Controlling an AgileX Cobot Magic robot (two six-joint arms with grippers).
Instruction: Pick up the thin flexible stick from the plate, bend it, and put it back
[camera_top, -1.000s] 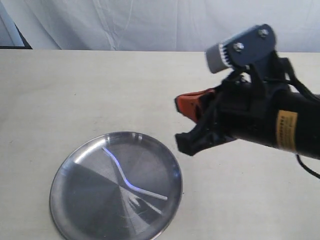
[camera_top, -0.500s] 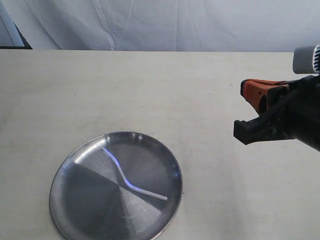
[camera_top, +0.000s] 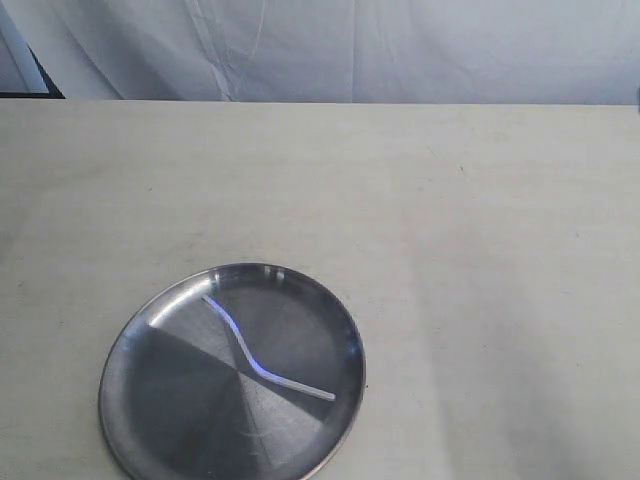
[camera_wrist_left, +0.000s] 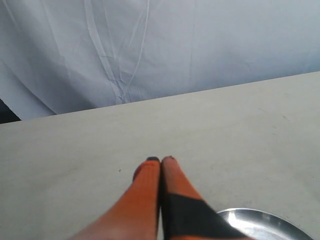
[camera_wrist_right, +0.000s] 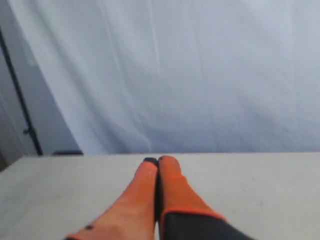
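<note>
The steel plate (camera_top: 180, 400) lies at the front left of the table in the exterior view. On it rests the thin translucent-white stick (camera_top: 262, 373), kinked in the middle, running from upper left to lower right. Neither arm shows in the exterior view. In the left wrist view my left gripper (camera_wrist_left: 160, 159) is shut, orange fingers pressed together with nothing between them, and a sliver of the plate (camera_wrist_left: 270, 226) shows beside it. In the right wrist view my right gripper (camera_wrist_right: 158, 160) is shut and empty above the bare table; the plate and stick are out of that view.
A pale beige table (camera_top: 450, 250) with a white cloth backdrop (camera_top: 350, 50) behind its far edge. A dark frame post (camera_wrist_right: 20, 95) stands at the backdrop's side in the right wrist view.
The right arm has pulled away to the right and left the exterior view. The stick and plate have not moved.
</note>
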